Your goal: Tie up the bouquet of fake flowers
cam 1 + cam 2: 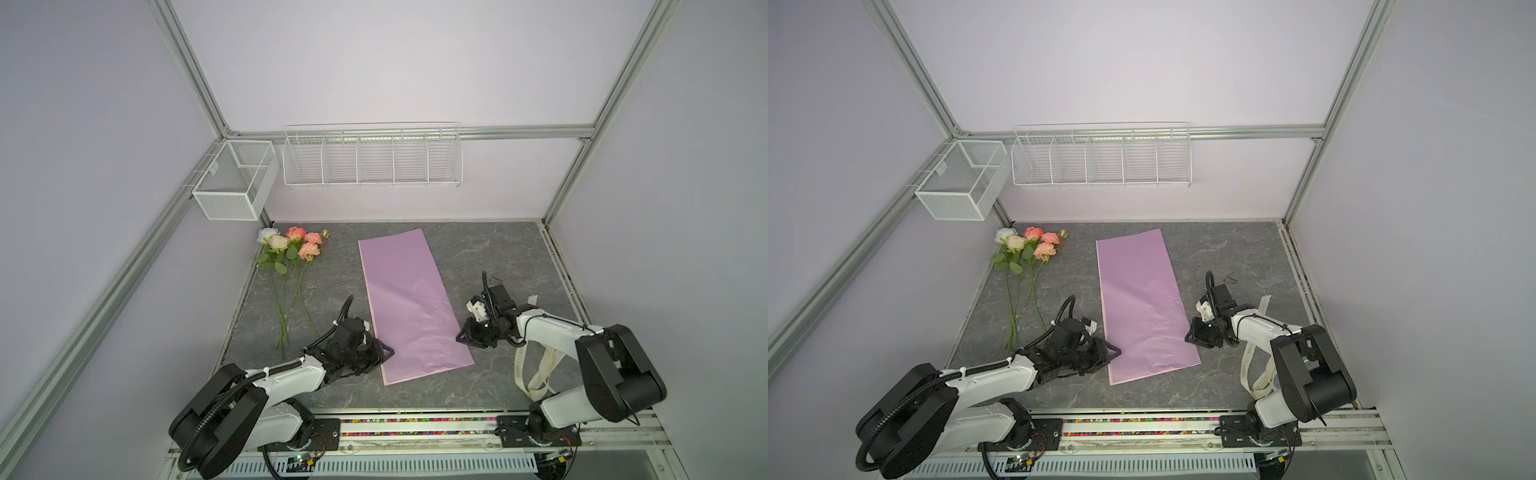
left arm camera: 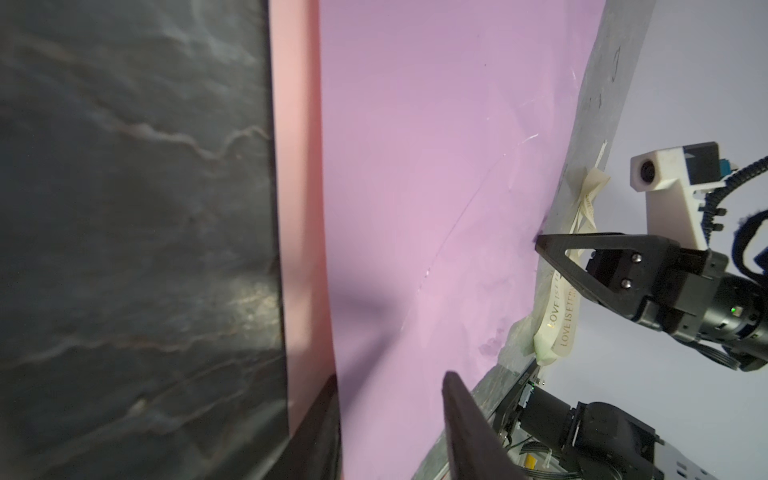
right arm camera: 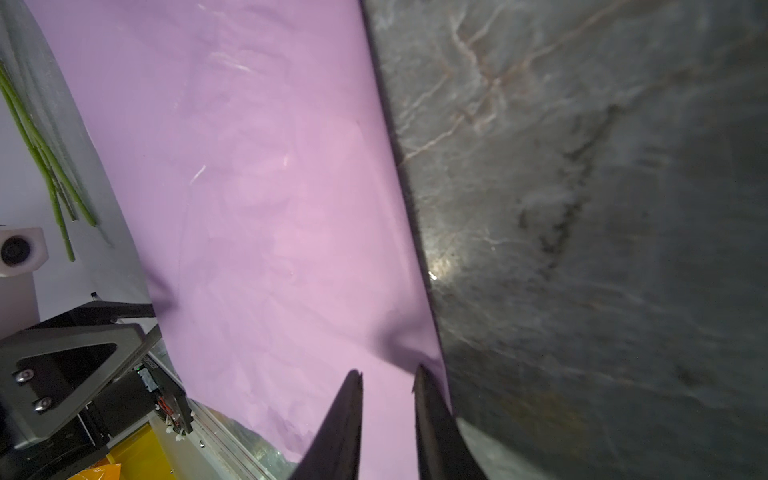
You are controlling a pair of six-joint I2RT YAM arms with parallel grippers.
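The bouquet of fake flowers (image 1: 291, 249) (image 1: 1025, 245) lies flat at the table's far left, pink, peach and cream blooms toward the back wall, thin green stems (image 3: 41, 158) running toward the front. Neither gripper touches it. My left gripper (image 1: 388, 353) (image 2: 390, 378) sits low at the near left edge of the lilac wrapping paper (image 1: 407, 299) (image 2: 436, 166). Its jaws stand apart, with the paper's edge between them. My right gripper (image 1: 459, 336) (image 3: 388, 374) is at the paper's right edge. Its fingers are a narrow gap apart over the paper, which puckers there.
A cream lettered ribbon (image 1: 540, 370) (image 2: 561, 316) lies looped on the table under the right arm. A white wire rack (image 1: 372, 156) hangs on the back wall. A mesh basket (image 1: 235, 180) hangs at the back left. The grey marbled table (image 1: 498, 257) ends at metal frame rails.
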